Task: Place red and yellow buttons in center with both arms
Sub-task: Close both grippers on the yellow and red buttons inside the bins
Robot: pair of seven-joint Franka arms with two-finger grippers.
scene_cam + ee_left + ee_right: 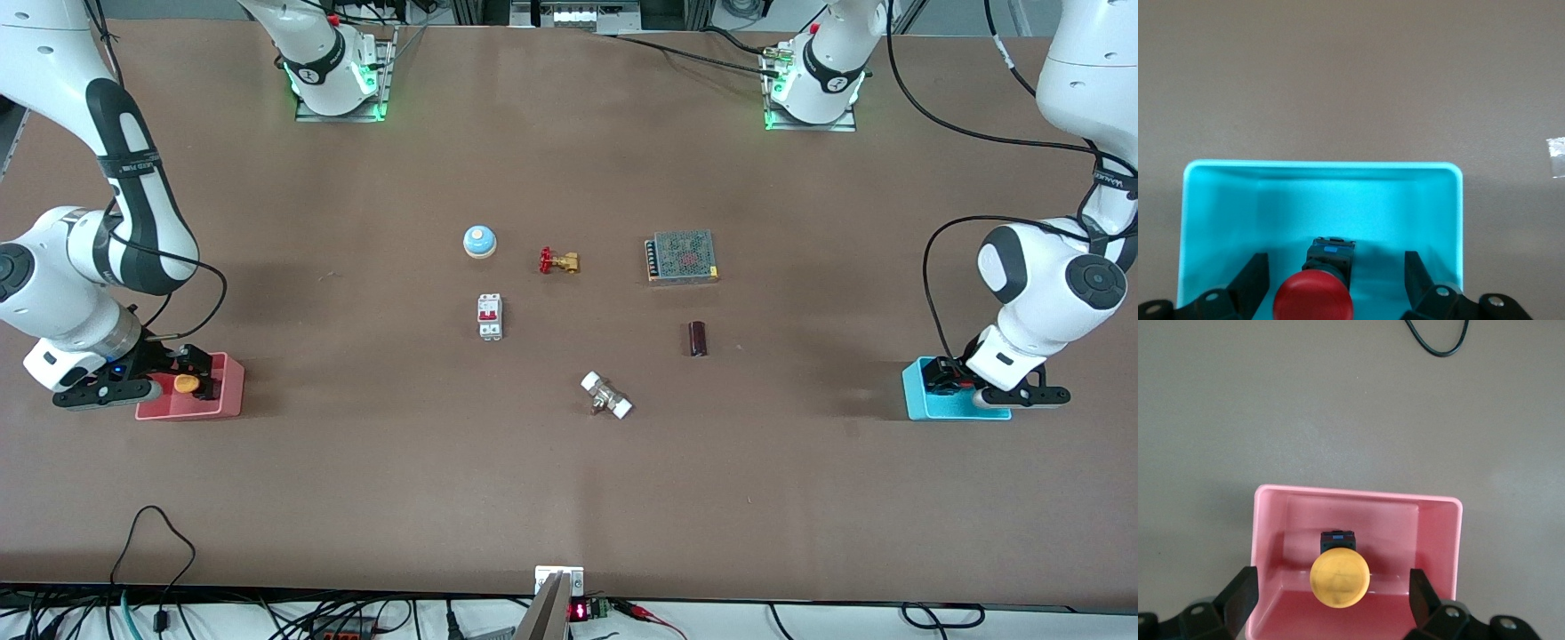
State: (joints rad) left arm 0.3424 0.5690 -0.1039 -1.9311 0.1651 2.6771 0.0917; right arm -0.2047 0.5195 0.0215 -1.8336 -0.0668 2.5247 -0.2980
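Your left gripper [1337,280] hangs spread over the cyan bin [1225,200], fingers [1253,280] flanking but clear of the red button [1313,301], which lies in it on its side, domed cap toward the wrist camera. Your right gripper [1333,600], equally spread, straddles the yellow button [1339,579] lying likewise in the pink bin [1438,520]. Both bins are smooth plastic.

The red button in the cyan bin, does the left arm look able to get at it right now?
Probably yes. The left hand hangs over the cyan bin, open, with a finger on each side of the red button, and nothing lies between them.
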